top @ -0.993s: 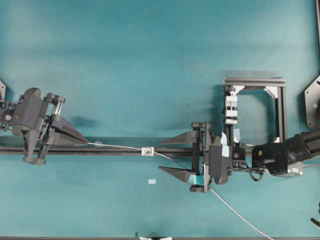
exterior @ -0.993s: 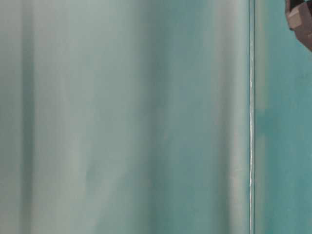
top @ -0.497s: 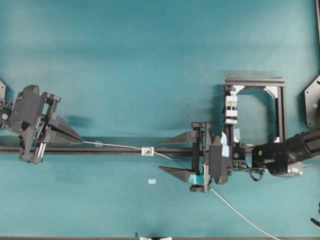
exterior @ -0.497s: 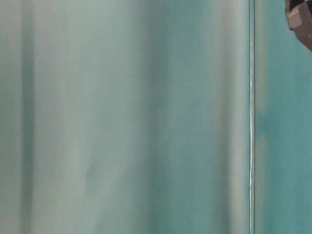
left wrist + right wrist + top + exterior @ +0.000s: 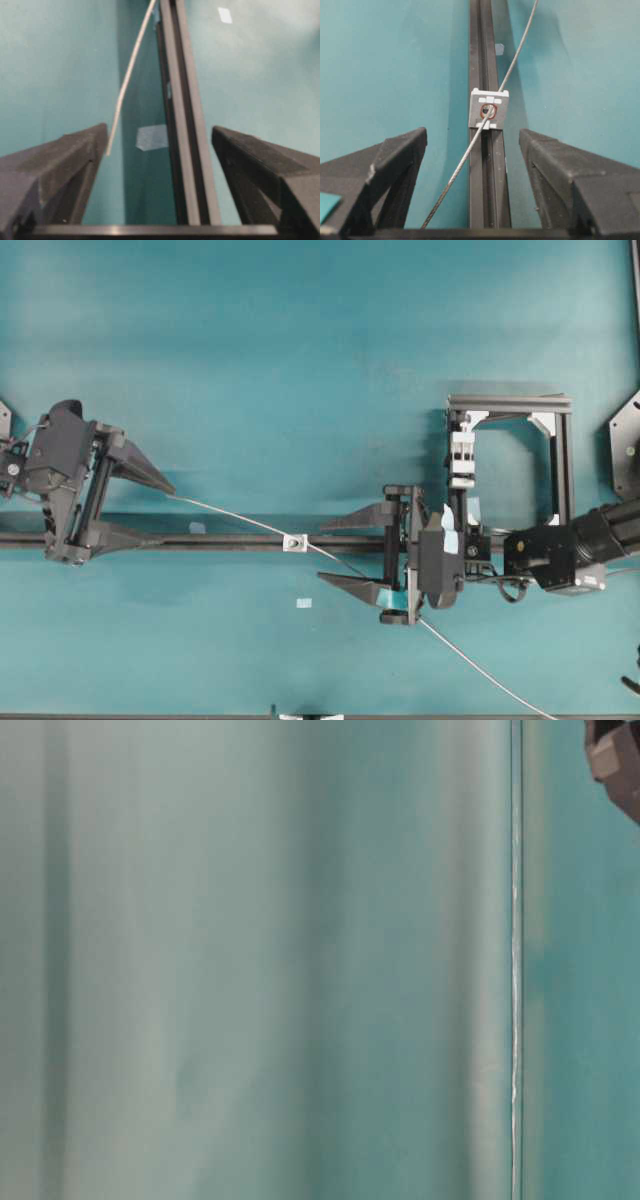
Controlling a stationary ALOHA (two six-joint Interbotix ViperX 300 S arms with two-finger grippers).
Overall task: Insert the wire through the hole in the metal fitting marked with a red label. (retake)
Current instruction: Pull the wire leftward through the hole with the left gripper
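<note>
Overhead looks straight down, taking in both arms and the dark rail (image 5: 230, 539). Table-level sits too close, only blurred teal. Each wrist camera peers along that rail between its own fingers, sharing the wire (image 5: 470, 145).
</note>
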